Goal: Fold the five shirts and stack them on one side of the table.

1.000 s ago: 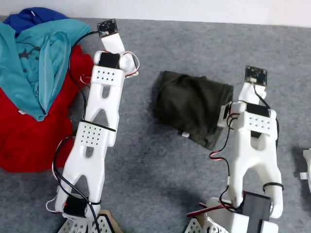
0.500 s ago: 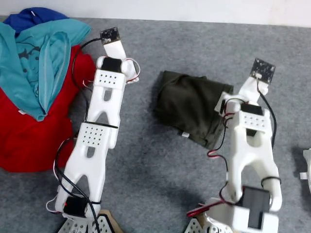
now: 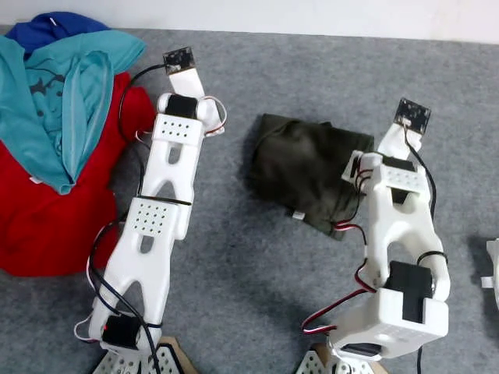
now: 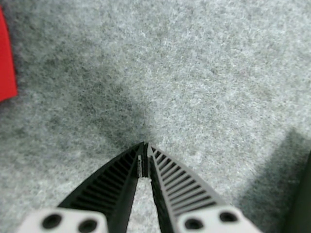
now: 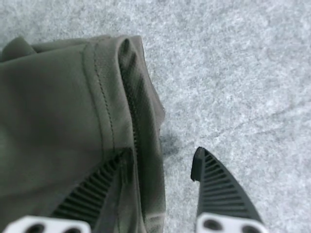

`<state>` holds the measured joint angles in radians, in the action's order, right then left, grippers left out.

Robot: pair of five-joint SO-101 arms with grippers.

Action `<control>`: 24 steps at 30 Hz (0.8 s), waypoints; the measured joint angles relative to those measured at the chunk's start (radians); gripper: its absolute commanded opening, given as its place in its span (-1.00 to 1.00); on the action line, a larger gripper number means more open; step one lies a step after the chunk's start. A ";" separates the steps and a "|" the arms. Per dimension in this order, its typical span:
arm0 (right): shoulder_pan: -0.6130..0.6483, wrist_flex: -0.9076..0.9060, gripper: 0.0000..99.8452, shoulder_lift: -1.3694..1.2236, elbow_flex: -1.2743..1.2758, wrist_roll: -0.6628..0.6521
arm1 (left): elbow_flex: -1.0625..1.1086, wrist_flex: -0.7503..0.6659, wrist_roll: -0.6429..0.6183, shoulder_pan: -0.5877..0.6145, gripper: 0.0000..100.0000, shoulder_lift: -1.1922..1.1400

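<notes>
A folded dark olive shirt (image 3: 304,170) lies mid-table. My right gripper (image 5: 163,158) is open at its right-hand edge: one finger (image 5: 92,199) is tucked against the shirt's folded hem (image 5: 109,111), the other finger (image 5: 214,187) rests over bare carpet. In the left wrist view my left gripper (image 4: 144,149) is shut with nothing in it, low over the grey carpet between the olive shirt and the pile. That pile holds a teal shirt (image 3: 58,101), a blue shirt (image 3: 47,29) and a red shirt (image 3: 54,218) at the far left.
Grey carpet (image 3: 257,265) covers the table. The red shirt's edge (image 4: 6,63) shows beside the left gripper. A white object (image 3: 491,265) sits at the right edge. The left arm (image 3: 160,202) and right arm (image 3: 401,226) stretch up from the near edge.
The right arm has swung on its base and its wrist moved slightly away from the near edge, then settled at the olive shirt's edge. The left wrist has shifted slightly right.
</notes>
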<state>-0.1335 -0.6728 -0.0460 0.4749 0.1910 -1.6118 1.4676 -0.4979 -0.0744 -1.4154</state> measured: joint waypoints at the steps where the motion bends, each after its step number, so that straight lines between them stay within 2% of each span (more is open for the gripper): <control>1: 0.002 0.000 -0.58 0.000 0.000 0.000 | 0.000 0.000 0.000 0.000 -0.99 0.000; 8: 0.002 0.005 -0.58 -0.014 0.000 0.000 | 0.000 0.000 0.000 0.000 -0.99 0.000; 14: 0.003 0.031 -0.58 -0.149 -0.074 0.000 | 0.000 0.000 0.000 0.000 -0.99 0.000; 24: 0.043 -0.106 -0.64 -0.318 -0.310 -0.040 | 0.000 0.000 0.000 0.000 -0.99 0.000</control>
<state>-0.0905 -0.7787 -0.3636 0.1649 0.1511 -1.6118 1.4676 -0.4979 -0.0744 -1.4154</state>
